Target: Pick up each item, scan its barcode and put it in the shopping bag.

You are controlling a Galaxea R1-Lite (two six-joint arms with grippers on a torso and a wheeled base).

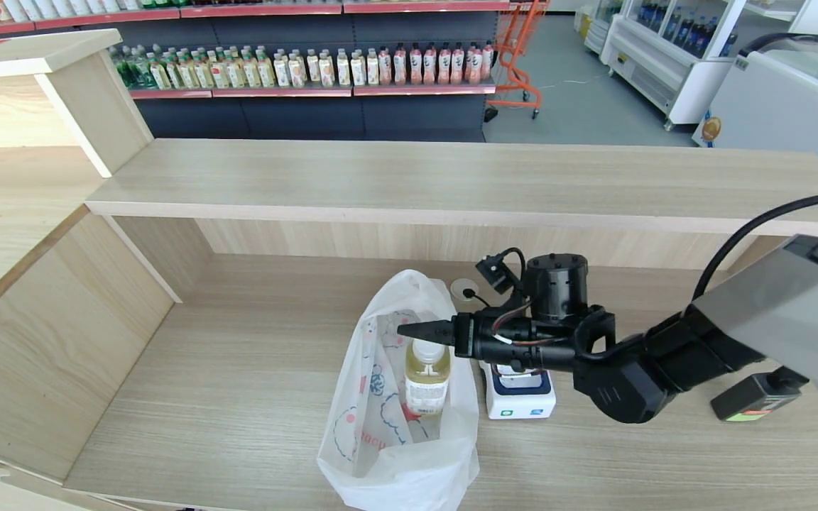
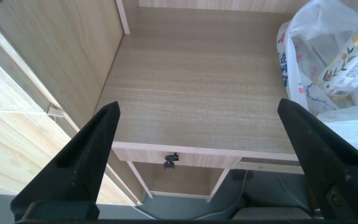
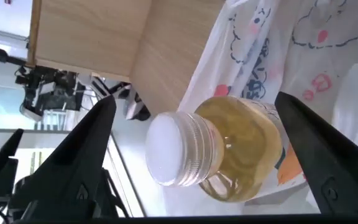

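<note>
On the wooden counter [image 1: 238,369] in the head view, a white shopping bag [image 1: 380,426] stands open. A bottle [image 1: 427,376] of yellow drink with a white cap stands up inside it. The right claw [image 1: 416,331] hangs just over the bottle's cap. A white and blue scanner [image 1: 520,401] sits just beside the bag, partly under the arm. A black handheld box [image 1: 753,399] lies well off to the right.

From the left wrist view, the left claw [image 2: 197,106] is wide open with nothing in it. It is in front of the counter, away from the bag [image 2: 309,81] and bottle [image 2: 347,62].

From the right wrist view, the right claw [image 3: 196,99] is wide open too. The bottle [image 3: 229,149] sits between its fingers [image 3: 86,155], apart from both, down in the bag [image 3: 291,37].
</note>
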